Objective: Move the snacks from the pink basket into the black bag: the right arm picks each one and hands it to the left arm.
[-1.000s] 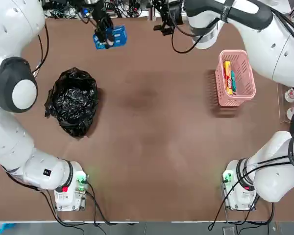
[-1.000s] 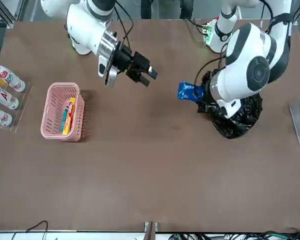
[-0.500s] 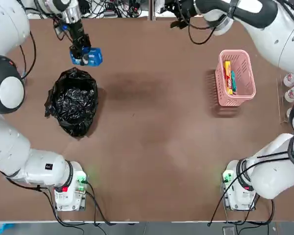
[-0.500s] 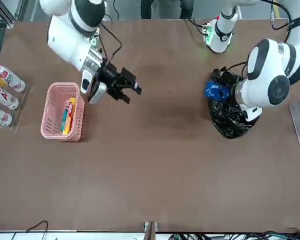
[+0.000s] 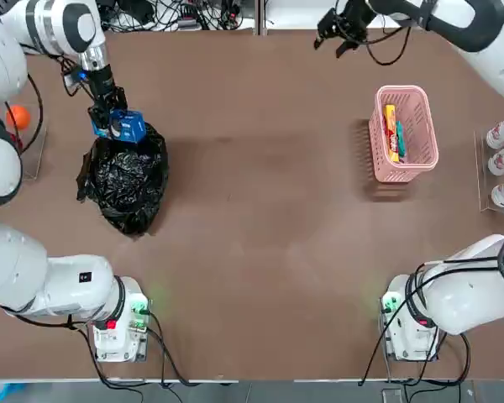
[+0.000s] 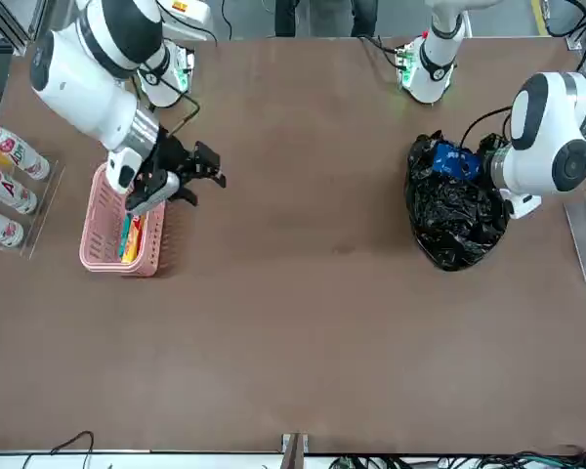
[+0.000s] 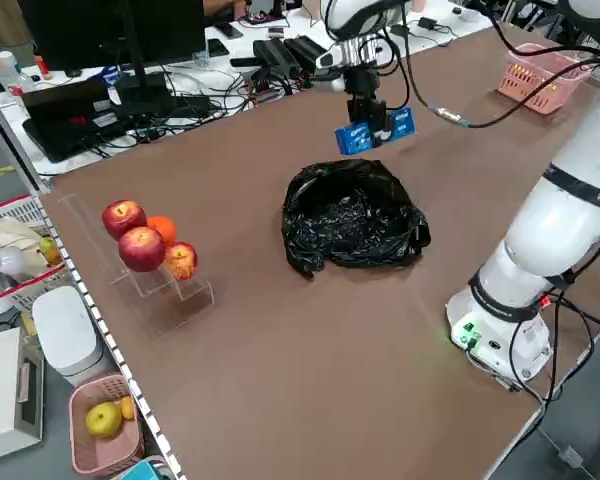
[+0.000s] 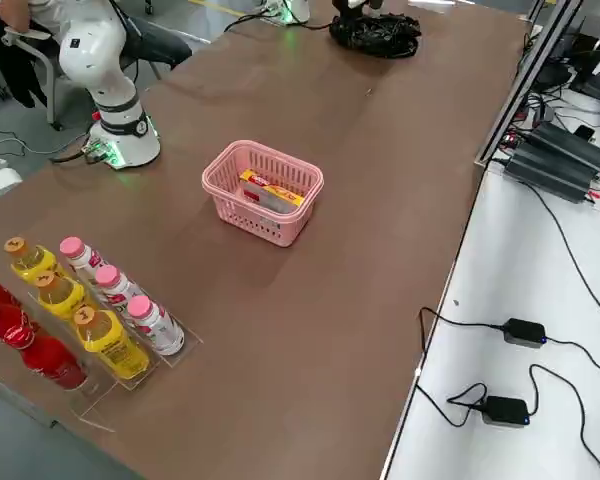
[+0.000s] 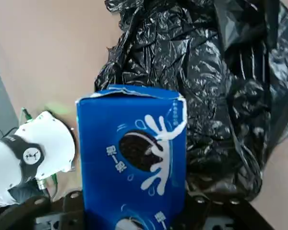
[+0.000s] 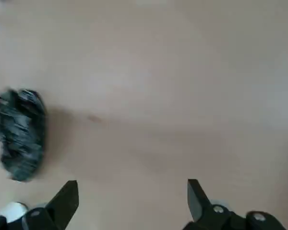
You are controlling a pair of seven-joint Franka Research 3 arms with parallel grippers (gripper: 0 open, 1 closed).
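Presently my left gripper (image 5: 113,124) is clamped on the blue packet (image 5: 130,126), over the far rim of the black bag (image 5: 126,176). Risk: released here, it could slide off the crumpled plastic onto the table. My right gripper (image 6: 181,174), fingers apart and empty, hangs beside the pink basket (image 6: 103,256).

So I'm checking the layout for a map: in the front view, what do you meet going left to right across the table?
Bottles → pink basket → right gripper → black bag with the blue snack held over it by the left gripper.
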